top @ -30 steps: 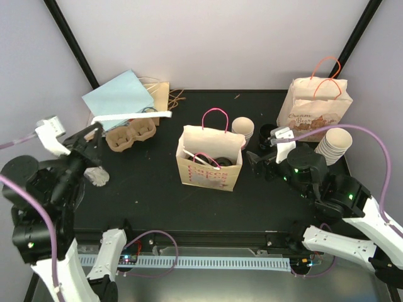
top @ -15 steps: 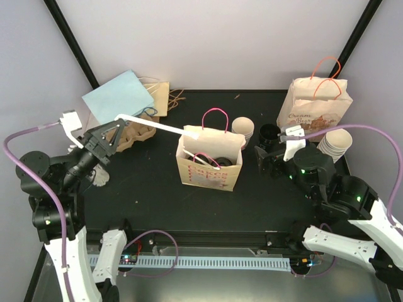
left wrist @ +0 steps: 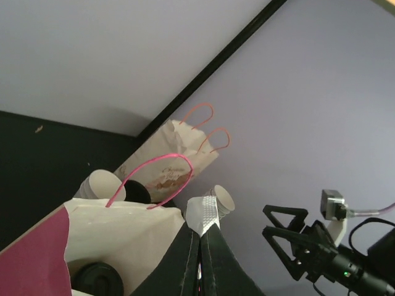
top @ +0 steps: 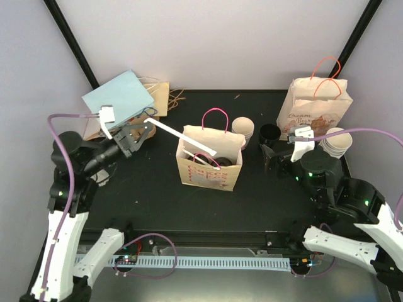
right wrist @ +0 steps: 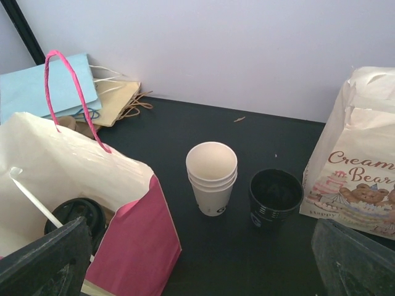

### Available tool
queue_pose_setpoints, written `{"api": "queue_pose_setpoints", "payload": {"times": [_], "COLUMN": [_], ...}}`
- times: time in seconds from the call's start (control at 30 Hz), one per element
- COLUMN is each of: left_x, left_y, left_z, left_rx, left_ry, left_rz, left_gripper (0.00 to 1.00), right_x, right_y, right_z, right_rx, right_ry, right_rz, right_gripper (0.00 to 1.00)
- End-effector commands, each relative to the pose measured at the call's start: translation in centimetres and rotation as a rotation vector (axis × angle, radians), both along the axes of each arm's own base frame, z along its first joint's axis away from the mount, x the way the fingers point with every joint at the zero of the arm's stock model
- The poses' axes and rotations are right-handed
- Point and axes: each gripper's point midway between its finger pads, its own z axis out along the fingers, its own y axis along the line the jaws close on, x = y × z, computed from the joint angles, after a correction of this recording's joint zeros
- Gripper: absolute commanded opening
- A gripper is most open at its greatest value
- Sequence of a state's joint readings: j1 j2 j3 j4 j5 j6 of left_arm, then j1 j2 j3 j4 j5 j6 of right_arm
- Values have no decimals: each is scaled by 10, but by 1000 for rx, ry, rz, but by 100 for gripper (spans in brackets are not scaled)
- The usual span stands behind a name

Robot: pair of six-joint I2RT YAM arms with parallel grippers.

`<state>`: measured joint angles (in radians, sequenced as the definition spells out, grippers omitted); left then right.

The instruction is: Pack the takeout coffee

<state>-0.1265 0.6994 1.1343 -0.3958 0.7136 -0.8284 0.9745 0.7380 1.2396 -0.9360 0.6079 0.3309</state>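
In the top view the left gripper (top: 143,126), left of centre, is clamped on a wrapped straw (top: 182,137), tilting it so its far tip hangs above the pink bag (top: 204,177) at centre, with the lidded coffee (right wrist: 77,213) inside; the right gripper (top: 268,157) stands wide, empty, right of the bag.

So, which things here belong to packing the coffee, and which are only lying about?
For the job: open paper bag, lidded cup inside it, white straw gripped by the left hand.
Lying about: white cup stack, black cups, bear-print bag, blue bag.
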Motion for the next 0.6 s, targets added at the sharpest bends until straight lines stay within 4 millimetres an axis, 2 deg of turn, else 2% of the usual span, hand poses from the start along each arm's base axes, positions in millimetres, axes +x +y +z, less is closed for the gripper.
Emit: {"api": "queue_pose_setpoints", "payload": {"times": [0.0, 0.33, 0.57], "left_x": [23, 48, 50], "left_y": [-8, -29, -56], "left_z": [-16, -64, -82], "left_rx": [66, 183, 201], "left_ry": [42, 152, 174], "left_rz": [60, 106, 52], "left_gripper": [1, 2, 2], "right_x": [-1, -3, -3], "right_y": [-13, -17, -17], "right_z": [9, 9, 7], "right_rx": [34, 31, 26], "right_ry": [-17, -19, -17], "right_rz": [-48, -55, -53], "right_gripper": [100, 100, 100]}}
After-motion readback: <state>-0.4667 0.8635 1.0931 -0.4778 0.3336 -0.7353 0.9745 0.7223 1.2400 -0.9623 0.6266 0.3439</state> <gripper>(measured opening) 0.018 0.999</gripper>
